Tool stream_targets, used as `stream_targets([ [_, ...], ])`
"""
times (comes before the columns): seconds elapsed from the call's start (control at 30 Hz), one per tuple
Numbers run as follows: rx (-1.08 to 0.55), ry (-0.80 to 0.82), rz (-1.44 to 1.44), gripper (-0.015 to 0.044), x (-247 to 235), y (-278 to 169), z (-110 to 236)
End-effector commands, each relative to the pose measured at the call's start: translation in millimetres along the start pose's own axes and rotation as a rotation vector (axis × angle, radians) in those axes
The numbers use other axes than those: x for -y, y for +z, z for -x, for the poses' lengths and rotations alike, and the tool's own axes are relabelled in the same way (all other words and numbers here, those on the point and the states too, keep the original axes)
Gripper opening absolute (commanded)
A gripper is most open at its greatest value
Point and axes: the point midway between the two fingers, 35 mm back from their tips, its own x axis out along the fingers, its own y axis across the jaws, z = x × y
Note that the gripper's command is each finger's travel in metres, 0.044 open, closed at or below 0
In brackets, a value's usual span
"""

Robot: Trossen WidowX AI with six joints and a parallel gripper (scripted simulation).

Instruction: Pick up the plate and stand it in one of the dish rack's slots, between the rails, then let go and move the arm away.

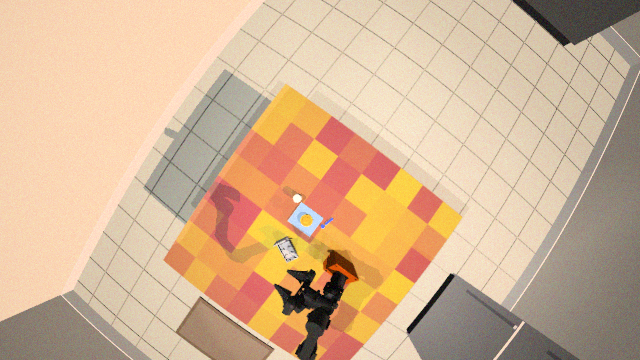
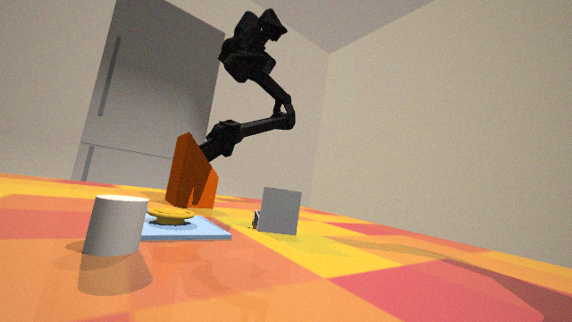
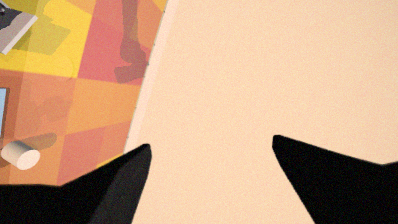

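The plate (image 1: 306,219) (image 2: 171,216) is small, round and yellow. It lies flat on a light blue mat (image 1: 297,226) (image 2: 210,230) near the middle of the checkered table; a strip of the mat shows at the left edge of the wrist view (image 3: 2,110). The grey dish rack (image 1: 287,249) (image 2: 280,210) (image 3: 15,30) stands beside the mat, on the arm's side. My gripper (image 1: 289,287) (image 2: 264,19) (image 3: 211,145) is open and empty. It is raised high above the table, well away from both plate and rack, and points past the table edge.
A white cylinder (image 1: 297,198) (image 2: 115,224) (image 3: 20,154) stands just beyond the mat. A small blue stick (image 1: 326,223) lies beside the mat. A tall orange block (image 1: 341,265) (image 2: 191,174) stands near the arm's base. A grey fridge (image 2: 147,89) is behind the table.
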Motion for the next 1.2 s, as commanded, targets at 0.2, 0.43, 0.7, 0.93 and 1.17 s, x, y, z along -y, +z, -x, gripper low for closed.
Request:
stream_targets([
  [0.2, -0.080, 0.048, -0.139, 0.0400, -16.6, -20.3, -8.5],
  [0.43, -0.118, 0.117, -0.358, 0.0400, -26.0, -40.3, -22.7],
  [0.7, -0.174, 0.215, -0.606, 0.0400, -43.2, -60.2, -39.7],
  [0.93, -0.235, 0.315, -0.813, 0.0400, -61.7, -74.2, -53.6],
  [1.17, -0.309, 0.430, -1.012, 0.0400, -83.9, -84.4, -66.4],
])
